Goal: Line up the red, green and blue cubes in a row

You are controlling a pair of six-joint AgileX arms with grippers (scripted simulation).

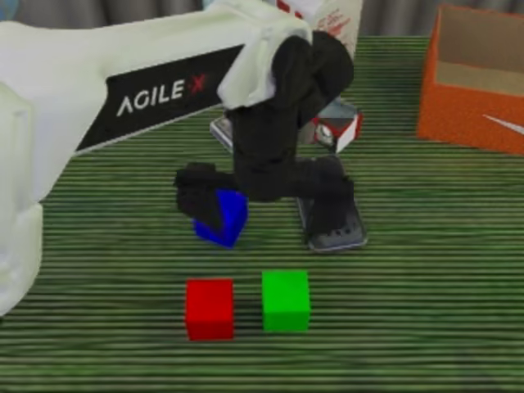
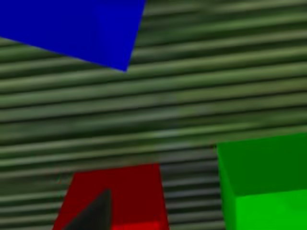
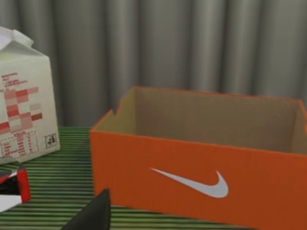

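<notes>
The left gripper is open above the plain matte blue cube, turned at an angle and resting on the mat, and just below it in the top view lie the matte red cube and matte green cube, so a careless descent could knock either one and spoil the row.

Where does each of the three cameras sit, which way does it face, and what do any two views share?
Top view: above the table, looking down on the left arm's claw at the blue cube.
Left wrist view: on the left arm, facing the mat; a dark finger shows.
Right wrist view: on the right arm, facing the orange box and curtain; one dark finger shows.
Shared: top and left wrist views both show the red cube and green cube.
</notes>
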